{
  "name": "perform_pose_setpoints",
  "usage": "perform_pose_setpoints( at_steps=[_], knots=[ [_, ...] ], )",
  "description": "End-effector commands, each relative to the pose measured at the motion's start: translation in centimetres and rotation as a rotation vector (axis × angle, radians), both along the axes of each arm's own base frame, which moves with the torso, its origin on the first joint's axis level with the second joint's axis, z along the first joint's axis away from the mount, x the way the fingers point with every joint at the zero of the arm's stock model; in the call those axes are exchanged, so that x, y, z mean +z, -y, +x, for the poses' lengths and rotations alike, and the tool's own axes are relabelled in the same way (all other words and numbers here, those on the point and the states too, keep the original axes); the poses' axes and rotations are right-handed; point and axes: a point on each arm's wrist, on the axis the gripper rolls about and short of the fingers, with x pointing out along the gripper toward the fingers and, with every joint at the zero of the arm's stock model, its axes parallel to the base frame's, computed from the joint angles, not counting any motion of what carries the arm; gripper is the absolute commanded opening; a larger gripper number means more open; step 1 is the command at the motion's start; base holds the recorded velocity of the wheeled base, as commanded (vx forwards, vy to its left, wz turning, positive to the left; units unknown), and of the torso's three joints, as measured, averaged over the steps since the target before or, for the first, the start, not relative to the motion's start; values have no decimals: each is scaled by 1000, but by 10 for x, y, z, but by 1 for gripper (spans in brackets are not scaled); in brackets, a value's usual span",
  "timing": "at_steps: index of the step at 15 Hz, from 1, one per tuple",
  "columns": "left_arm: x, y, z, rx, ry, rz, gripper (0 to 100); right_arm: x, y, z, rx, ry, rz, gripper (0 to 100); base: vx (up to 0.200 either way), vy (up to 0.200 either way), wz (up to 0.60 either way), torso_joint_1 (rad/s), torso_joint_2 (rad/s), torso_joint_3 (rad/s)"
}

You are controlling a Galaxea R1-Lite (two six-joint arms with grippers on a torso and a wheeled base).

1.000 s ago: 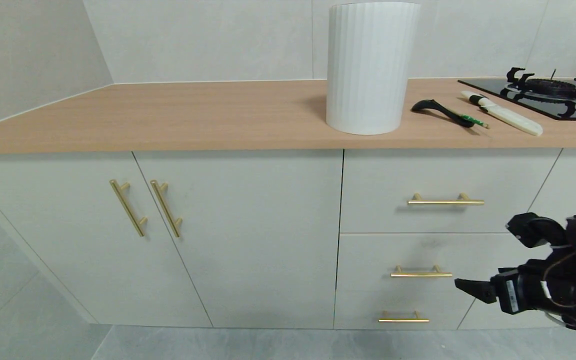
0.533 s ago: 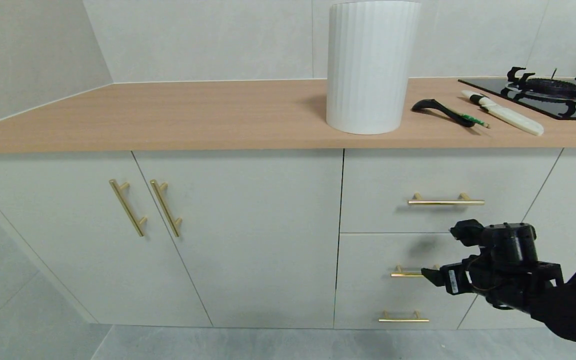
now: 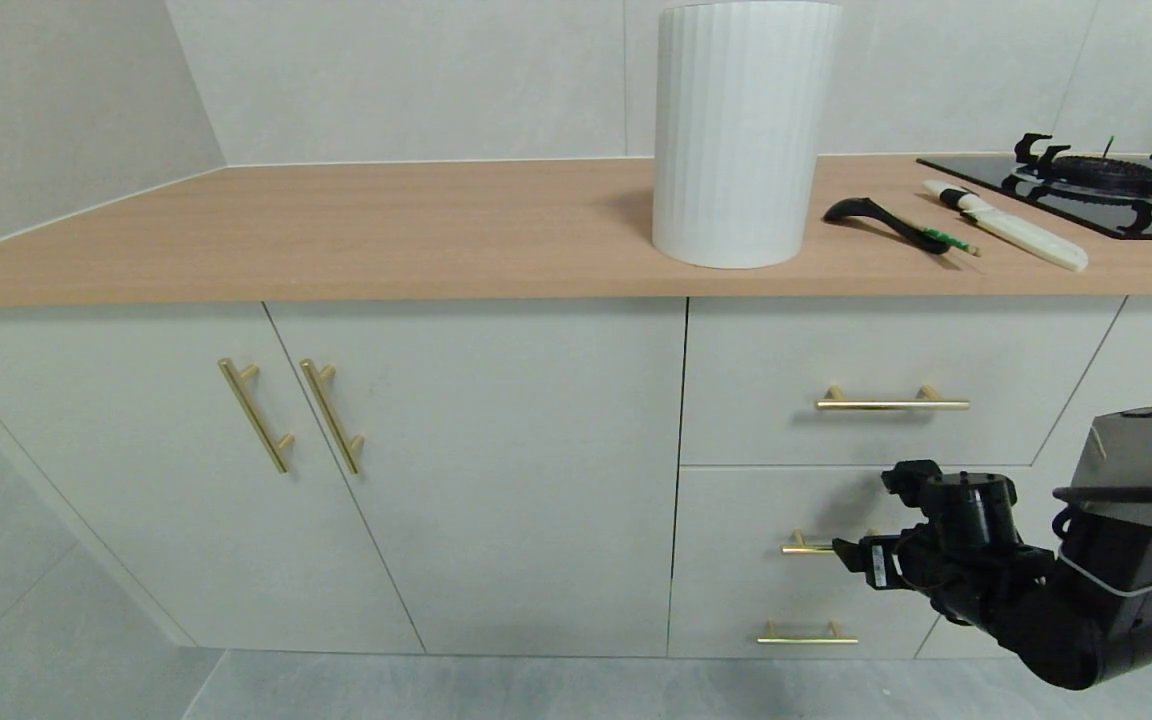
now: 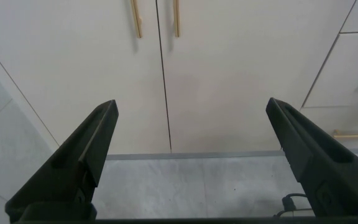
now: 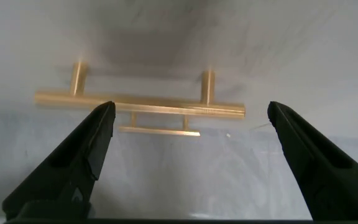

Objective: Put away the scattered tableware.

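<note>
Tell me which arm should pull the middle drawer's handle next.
Right. The open right claw hangs just in front of the middle drawer handle, which lies across its opening in the right wrist view. The left claw, also open, faces the cabinet doors instead.

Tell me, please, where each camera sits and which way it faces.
Head view: on the robot's head, looking forward and down at the counter and cabinet fronts; the right gripper, open, is by the middle drawer handle.
Left wrist view: on the left wrist, facing the door handles and floor; the open left gripper frames them.
Right wrist view: on the right wrist, facing that drawer handle, between its gripper's fingers.
Shared: the head view shares the drawer handle with the right wrist view, the door handles with the left.
</note>
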Motion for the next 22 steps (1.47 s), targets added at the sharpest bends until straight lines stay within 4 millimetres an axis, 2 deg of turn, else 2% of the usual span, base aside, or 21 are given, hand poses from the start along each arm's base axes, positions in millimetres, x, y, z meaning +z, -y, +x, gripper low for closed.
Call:
perform_pose_setpoints(
  at_steps=[1, 7, 17, 18, 20, 22],
  knots=[
    [0, 0, 0, 0, -1, 0, 100, -8, -1, 5, -6, -10, 6, 100, 0, 0, 0, 0, 0, 0],
    [0, 0, 0, 0, -1, 0, 100, -17, -4, 17, -53, -1, 41, 100, 0, 0, 0, 0, 0, 0],
    [0, 0, 0, 0, -1, 0, 100, -22, -4, 8, -44, -52, 19, 100, 0, 0, 0, 0, 0, 0],
    [0, 0, 0, 0, -1, 0, 100, -19, -4, 4, -35, -57, 9, 100, 0, 0, 0, 0, 0, 0],
    [0, 0, 0, 0, -1, 0, 100, 5, -9, -15, 23, -96, -41, 100, 0, 0, 0, 0, 0, 0],
    [0, 0, 0, 0, -1, 0, 100, 44, -15, -36, 70, -146, -51, 100, 0, 0, 0, 0, 0, 0]
  ],
)
